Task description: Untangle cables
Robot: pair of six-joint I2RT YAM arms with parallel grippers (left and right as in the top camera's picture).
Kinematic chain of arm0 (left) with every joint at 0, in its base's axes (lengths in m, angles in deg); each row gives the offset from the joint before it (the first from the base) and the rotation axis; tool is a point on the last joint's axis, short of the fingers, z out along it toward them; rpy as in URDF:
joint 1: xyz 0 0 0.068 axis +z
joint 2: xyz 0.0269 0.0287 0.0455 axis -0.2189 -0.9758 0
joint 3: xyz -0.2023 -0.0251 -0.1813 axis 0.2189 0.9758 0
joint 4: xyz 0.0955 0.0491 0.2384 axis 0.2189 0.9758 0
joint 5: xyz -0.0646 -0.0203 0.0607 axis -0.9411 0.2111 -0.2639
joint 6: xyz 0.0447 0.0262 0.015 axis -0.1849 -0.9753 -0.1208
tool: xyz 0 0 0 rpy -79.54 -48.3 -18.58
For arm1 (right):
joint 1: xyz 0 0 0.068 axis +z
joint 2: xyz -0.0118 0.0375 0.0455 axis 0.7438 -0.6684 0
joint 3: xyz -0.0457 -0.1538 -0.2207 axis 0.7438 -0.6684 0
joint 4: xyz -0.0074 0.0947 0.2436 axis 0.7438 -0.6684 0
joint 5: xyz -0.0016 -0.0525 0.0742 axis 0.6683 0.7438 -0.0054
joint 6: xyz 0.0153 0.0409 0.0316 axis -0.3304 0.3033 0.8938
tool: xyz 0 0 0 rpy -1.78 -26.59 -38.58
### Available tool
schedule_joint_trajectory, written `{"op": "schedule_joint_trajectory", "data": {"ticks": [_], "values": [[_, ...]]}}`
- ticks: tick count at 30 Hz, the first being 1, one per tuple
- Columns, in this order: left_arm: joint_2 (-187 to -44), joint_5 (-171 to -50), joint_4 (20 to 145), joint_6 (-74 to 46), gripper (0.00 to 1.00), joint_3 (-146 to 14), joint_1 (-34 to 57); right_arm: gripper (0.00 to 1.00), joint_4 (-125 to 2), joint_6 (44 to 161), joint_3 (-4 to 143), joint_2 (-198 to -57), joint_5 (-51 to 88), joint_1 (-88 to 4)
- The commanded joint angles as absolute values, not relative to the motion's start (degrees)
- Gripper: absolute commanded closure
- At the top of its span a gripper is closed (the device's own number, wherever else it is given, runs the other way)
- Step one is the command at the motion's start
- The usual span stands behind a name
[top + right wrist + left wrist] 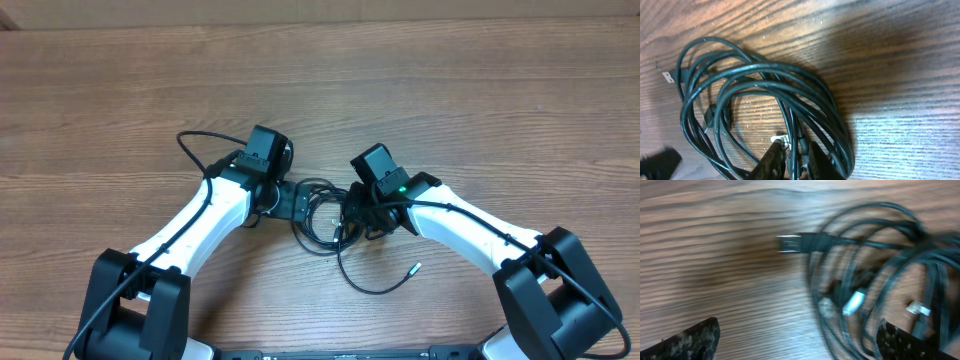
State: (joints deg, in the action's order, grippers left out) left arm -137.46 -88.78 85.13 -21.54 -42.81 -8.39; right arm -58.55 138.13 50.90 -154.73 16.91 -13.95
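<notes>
Wood-grain table [100, 100], black cables [765, 85]
Table matt, smooth brown grain; cables slightly glossy plastic sheathing; plug tip [789, 243] shiny silver metal.

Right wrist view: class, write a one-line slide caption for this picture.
Right gripper pinching a few strands of the tangled black cables lying on the wooden table.

White shells, black joints on left arm [205, 215] and right arm [470, 228]; green light [402, 187] on right arm's wrist; left gripper [800, 342] fingertips [697, 339] speckled black.
</notes>
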Motion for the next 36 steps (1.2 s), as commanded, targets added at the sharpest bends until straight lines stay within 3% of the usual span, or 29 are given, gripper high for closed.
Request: {"op": "schedule_joint_trajectory", "data": {"ticks": [1, 8, 14, 26, 33, 35, 36], "values": [[-136.83, -96.35, 84.93, -25.26, 0.0, -42.61, -8.77, 0.84, -58.24, 139.68, 50.6, -154.77, 19.16, -14.72], [-137.4, -96.41, 85.19, -24.54, 0.07, -42.61, -8.83, 0.82, -58.46, 139.86, 50.6, -154.77, 19.57, -16.99], [-139.19, -96.41, 84.49, -23.88, 0.2, -42.61, -9.03, 0.79, -60.19, 139.81, 50.6, -154.77, 20.47, -20.2], [-141.14, -90.25, 83.64, -23.91, 0.2, -42.61, -13.25, 0.67, -71.45, 139.4, 50.6, -154.77, 33.3, -27.72], [-141.14, -86.82, 83.33, -23.51, 0.25, -42.61, -16.13, 0.6, -73.61, 139.27, 50.36, -154.77, 34.35, -31.79], [-141.14, -86.29, 83.31, -23.51, 0.3, -42.61, -16.42, 0.51, -73.33, 139.47, 50.05, -154.77, 34.33, -32.07], [-141.14, -85.86, 83.33, -23.51, 0.35, -42.61, -16.44, 0.38, -73.06, 139.47, 49.79, -154.77, 34.33, -32.05]]}}
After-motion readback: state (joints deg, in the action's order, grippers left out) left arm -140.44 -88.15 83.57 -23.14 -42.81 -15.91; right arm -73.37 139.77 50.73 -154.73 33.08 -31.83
